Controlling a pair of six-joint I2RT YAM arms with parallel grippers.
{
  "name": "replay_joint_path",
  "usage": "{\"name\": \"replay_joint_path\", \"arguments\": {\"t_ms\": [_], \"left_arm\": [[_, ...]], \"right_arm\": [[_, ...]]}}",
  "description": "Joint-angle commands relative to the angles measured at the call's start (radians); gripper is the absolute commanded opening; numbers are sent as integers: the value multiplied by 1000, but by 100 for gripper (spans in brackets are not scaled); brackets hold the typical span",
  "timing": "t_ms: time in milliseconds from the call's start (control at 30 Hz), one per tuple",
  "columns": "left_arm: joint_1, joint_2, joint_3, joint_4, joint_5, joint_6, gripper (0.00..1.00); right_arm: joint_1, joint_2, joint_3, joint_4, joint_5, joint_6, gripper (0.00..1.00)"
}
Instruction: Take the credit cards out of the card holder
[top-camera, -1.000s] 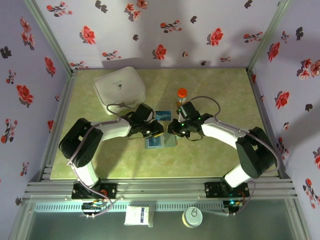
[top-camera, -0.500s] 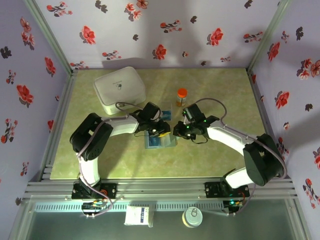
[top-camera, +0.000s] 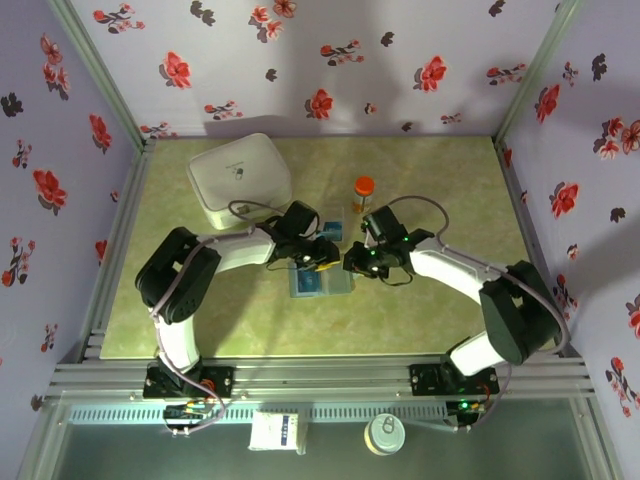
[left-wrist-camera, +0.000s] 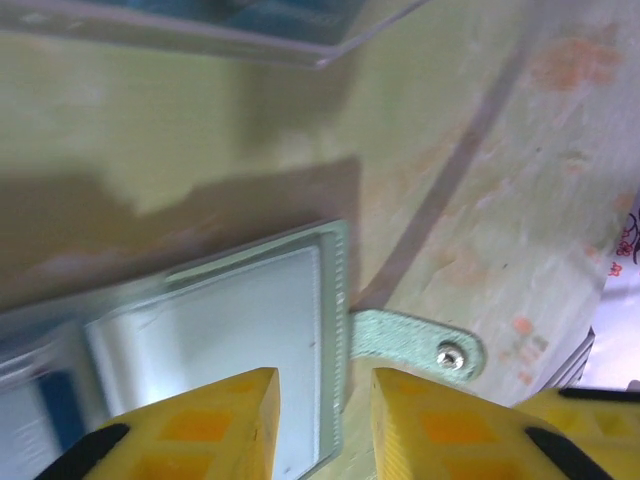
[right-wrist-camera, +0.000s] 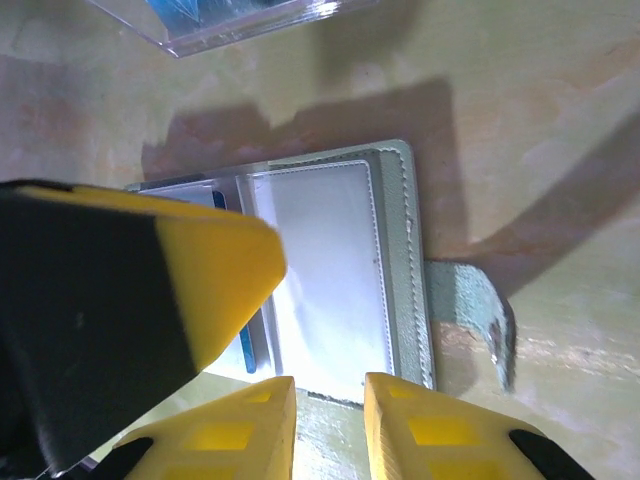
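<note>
The grey-blue card holder (top-camera: 318, 284) lies open and flat on the green table. In the left wrist view its windowed panel (left-wrist-camera: 250, 340) and snap strap (left-wrist-camera: 415, 340) lie below my left gripper (left-wrist-camera: 325, 385); the jaws stand a little apart over the panel's stitched edge, holding nothing. My right gripper (right-wrist-camera: 330, 395) hovers at the card holder's (right-wrist-camera: 330, 270) near edge, slightly open with bare table in the gap. The edge of a blue credit card (right-wrist-camera: 250, 352) peeks from a pocket. From above, the left gripper (top-camera: 322, 264) and right gripper (top-camera: 352, 264) nearly meet over the holder.
Just behind the holder lies a clear plastic box (top-camera: 330, 227) with something blue inside. An orange-capped bottle (top-camera: 364, 193) stands behind the right gripper. A big white lidded case (top-camera: 240, 178) sits at the back left.
My left gripper has moved right over the card holder and its jaws have parted a little. The right gripper has barely shifted.
</note>
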Motion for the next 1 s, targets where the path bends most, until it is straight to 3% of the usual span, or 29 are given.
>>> {"name": "replay_joint_path", "arguments": {"t_ms": [0, 567, 967], "left_arm": [[26, -75, -57, -19, -19, 23, 28], [93, -250, -276, -24, -75, 14, 20], [101, -229, -282, -86, -108, 68, 3]], "right_arm": [[26, 54, 57, 25, -31, 0, 26], [128, 272, 223, 37, -70, 0, 26], [139, 312, 234, 76, -100, 16, 25]]}}
